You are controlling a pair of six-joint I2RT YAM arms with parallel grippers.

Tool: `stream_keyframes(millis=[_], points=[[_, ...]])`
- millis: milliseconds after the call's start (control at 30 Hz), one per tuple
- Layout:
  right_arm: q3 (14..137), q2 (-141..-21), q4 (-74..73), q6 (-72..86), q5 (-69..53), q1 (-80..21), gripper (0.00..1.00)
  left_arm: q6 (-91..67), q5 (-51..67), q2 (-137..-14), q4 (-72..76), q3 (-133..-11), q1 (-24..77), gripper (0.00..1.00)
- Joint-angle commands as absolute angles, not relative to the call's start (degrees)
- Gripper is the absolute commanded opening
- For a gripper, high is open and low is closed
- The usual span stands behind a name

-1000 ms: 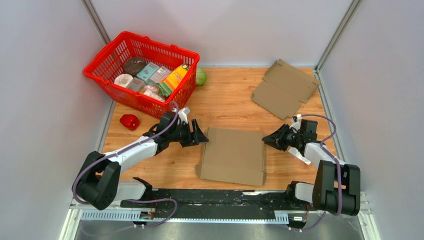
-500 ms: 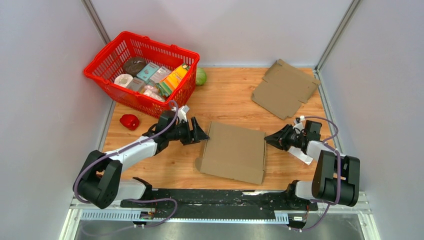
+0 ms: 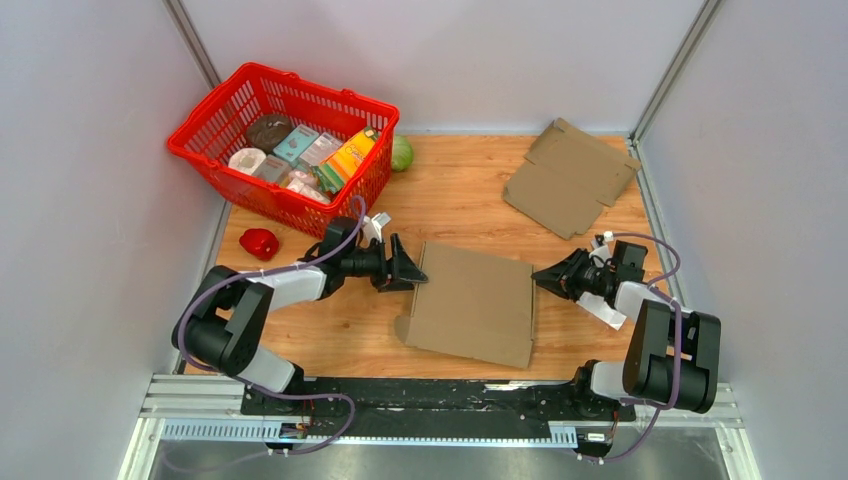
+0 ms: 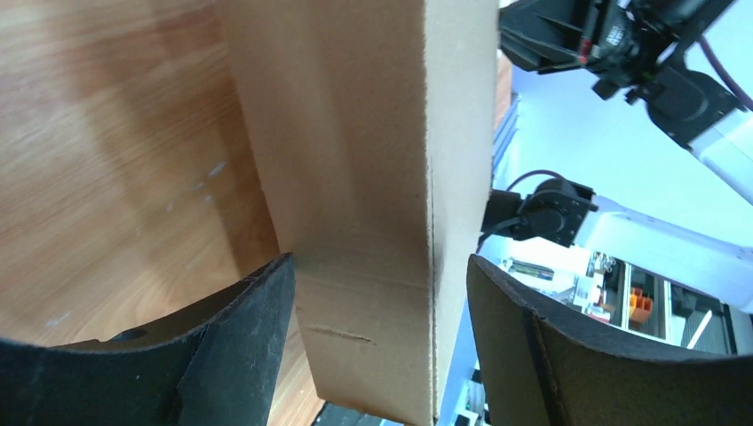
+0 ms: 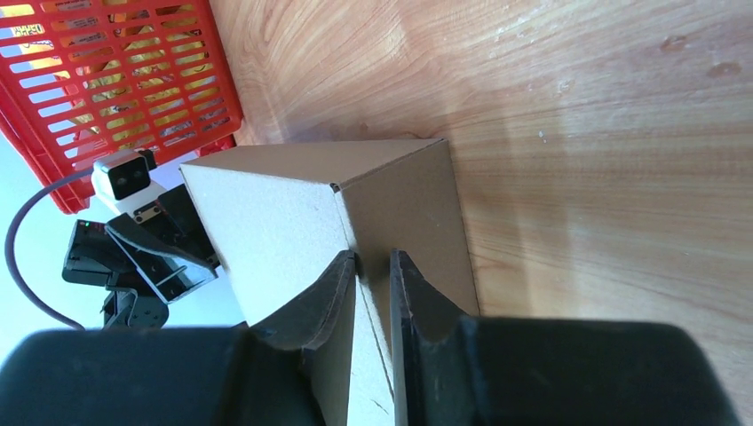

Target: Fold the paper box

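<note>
Nudged rightward since earlier — paper box [image 3: 470, 303], centre frame, seemingly closed, tucking remaining; left gripper [image 3: 408, 268] wide open astride its edge, right gripper [image 3: 545, 277] pinching its wall.

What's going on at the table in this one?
Two robot arms are working on a cardboard box in the middle of the table. The right gripper pinches the box's right edge, its jaws closed on the cardboard. The left gripper sits at the box's left edge with its jaws wide open astride it. A second, flat cardboard blank lies at the far right.
</note>
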State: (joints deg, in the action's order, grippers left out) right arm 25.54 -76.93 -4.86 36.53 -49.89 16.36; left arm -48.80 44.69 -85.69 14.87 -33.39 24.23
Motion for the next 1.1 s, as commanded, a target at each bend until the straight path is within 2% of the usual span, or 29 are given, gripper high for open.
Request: stream_keyframes(millis=[0,300,467,533,633,733,1067], points=[[25.05,-79.10,-5.10,33.13,-39.73,17.14,0.20,-54.05,50.89,-86.83,27.59,-34.45,24.52,0.79],[24.96,-79.36,-4.31,33.49,-40.43,17.14,0.20,-60.38,51.07,-91.23,37.18,-35.33,27.68,0.78],[24.87,-79.80,-3.69,33.75,-41.31,17.14,0.22,-61.70,49.93,-89.92,37.53,-36.38,28.65,0.72],[24.79,-79.63,-3.69,33.75,-41.13,17.14,0.22,-61.87,49.22,-89.30,37.44,-36.39,28.74,0.75],[24.70,-79.28,-4.30,33.49,-40.43,17.31,0.22,-58.82,46.43,-87.55,32.89,-36.12,28.74,0.77],[23.91,-80.06,-2.99,34.36,-41.48,18.80,0.22,-54.07,41.68,-83.95,22.18,-35.16,28.74,0.77],[23.56,-82.00,-1.23,34.98,-42.63,19.16,0.20,-51.68,33.49,-80.15,11.69,-34.80,28.04,0.78]])
